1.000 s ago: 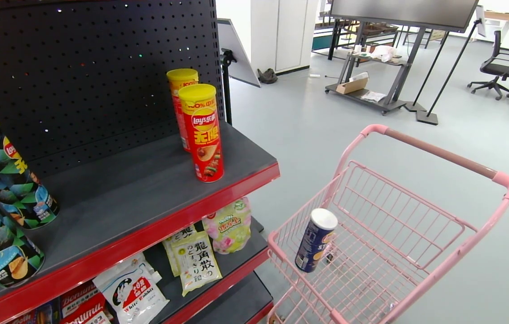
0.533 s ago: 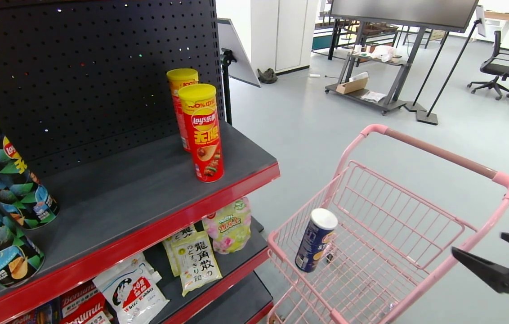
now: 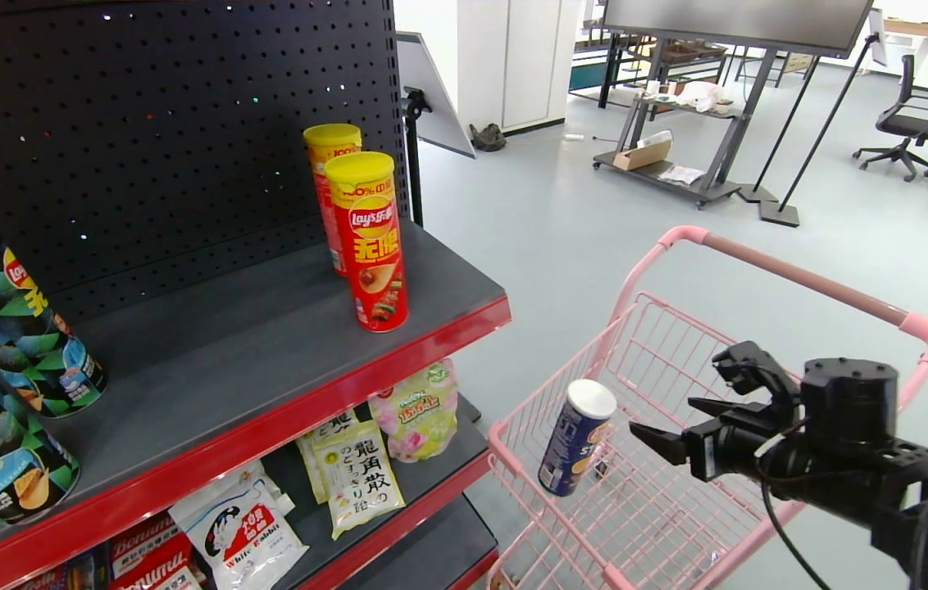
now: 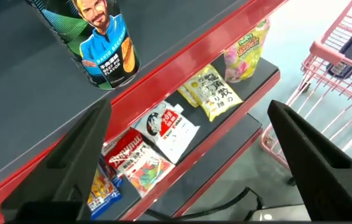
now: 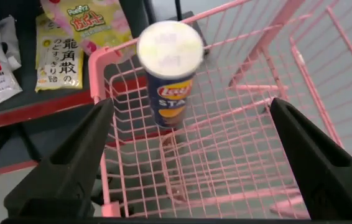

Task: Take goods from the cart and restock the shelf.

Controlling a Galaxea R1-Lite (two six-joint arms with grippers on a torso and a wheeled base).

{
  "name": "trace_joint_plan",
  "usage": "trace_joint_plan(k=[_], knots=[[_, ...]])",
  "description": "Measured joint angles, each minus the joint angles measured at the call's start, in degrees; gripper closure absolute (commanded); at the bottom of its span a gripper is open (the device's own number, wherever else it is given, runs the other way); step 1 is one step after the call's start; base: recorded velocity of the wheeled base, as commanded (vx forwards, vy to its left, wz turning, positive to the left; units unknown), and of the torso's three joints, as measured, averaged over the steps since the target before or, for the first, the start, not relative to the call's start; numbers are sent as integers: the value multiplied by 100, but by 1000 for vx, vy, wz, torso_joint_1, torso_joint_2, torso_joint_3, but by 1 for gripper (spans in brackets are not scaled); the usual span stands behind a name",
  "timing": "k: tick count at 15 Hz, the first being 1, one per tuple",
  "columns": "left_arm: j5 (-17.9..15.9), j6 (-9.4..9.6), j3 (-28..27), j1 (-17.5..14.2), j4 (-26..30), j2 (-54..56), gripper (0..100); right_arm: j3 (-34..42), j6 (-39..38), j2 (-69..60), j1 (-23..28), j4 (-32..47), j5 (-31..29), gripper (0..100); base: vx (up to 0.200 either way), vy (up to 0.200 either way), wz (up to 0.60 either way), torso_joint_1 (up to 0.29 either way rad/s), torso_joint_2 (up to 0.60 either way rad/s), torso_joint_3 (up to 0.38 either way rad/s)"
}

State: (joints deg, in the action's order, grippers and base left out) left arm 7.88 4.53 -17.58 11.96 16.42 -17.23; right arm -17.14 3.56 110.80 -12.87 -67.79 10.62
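blue can [image 3: 575, 438]: we see 1 can with a white lid inside the cart [image 3: 792, 274], in the corner nearest the shelf [image 3: 251, 336], its side leaning on the pink wire wall.
right gripper [image 3: 664, 416]: its 2 fingers are spread wide with nothing between them. It hangs above the cart basket, just beside the can and not touching it.
bearing: the can lies to the robot's left of the right gripper and somewhat lower. In the right wrist view it sits ahead, between the lines of the 2 fingers.
long axis: close to upright but tilted. The lid points up and leans toward the robot's right, toward the gripper, with the base low in the basket.
left gripper [image 4: 188, 107]: its fingers are also apart and empty, held over the shelf's red front edge, well apart from the cart.
nearer arm: the right, by far, so we judge the pick is its job.
coming move: we judge it calls for going forward and down, so the fingers straddle the can's body across its axis, below the lid.
shelf: 2 red cans [image 3: 366, 238] stand upright at its right end. We judge the blue can belongs on this same board.
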Motion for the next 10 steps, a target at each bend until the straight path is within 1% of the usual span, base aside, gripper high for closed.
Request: trace_joint_plan(k=[1,3,6,10], knots=[[0,37,0,0,2,-7,0,5,-1,494,-127,-608,9,0,0,0,0,0,0,0],[0,48,-5,0,2,-20,0,-41,-26,1186,-272,-1358,11,0,0,0,0,0,0,0],[0,50,-6,0,2,-46,0,-61,-45,1698,-328,-1470,16,0,0,0,0,0,0,0],[6,48,-5,0,11,-49,0,-438,-50,2135,-328,-1547,9,0,0,0,0,0,0,0]])
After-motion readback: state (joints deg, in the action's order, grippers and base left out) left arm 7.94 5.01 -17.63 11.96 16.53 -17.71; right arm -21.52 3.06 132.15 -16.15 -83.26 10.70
